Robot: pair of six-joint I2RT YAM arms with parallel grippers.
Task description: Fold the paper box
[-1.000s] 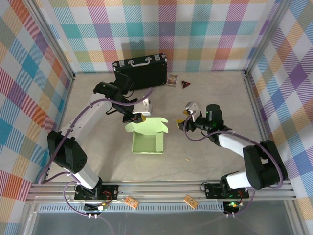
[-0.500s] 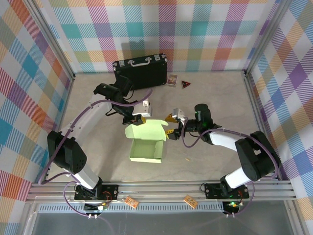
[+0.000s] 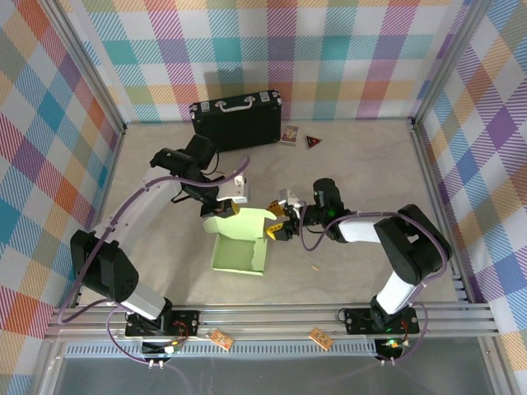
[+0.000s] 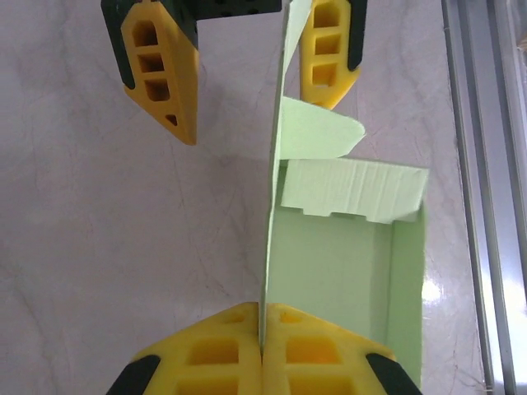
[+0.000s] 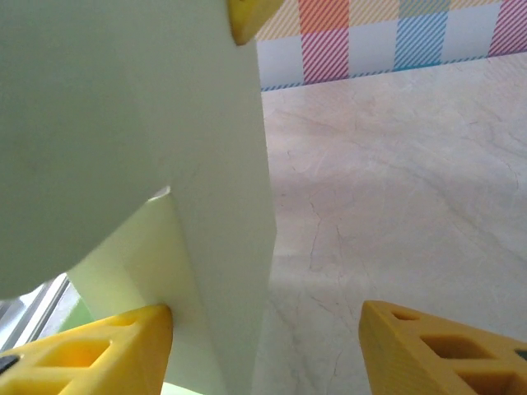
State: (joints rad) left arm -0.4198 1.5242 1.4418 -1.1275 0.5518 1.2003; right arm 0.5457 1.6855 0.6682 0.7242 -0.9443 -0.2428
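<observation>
So, half done: paper box sits on tabletop, centre; tray walls up, lid flap upright, untucked. Your left jaws pinch that flap; right jaws spread astride its far edge. Closing remains.

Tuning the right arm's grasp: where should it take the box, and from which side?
Take the box by its raised flap, at the free end opposite the left gripper's pinch. Come in edge-on from the right, one finger on each face: the card stands upright and thin, so probably only its faces can be pinched. The right gripper, open, straddles that end.
</observation>
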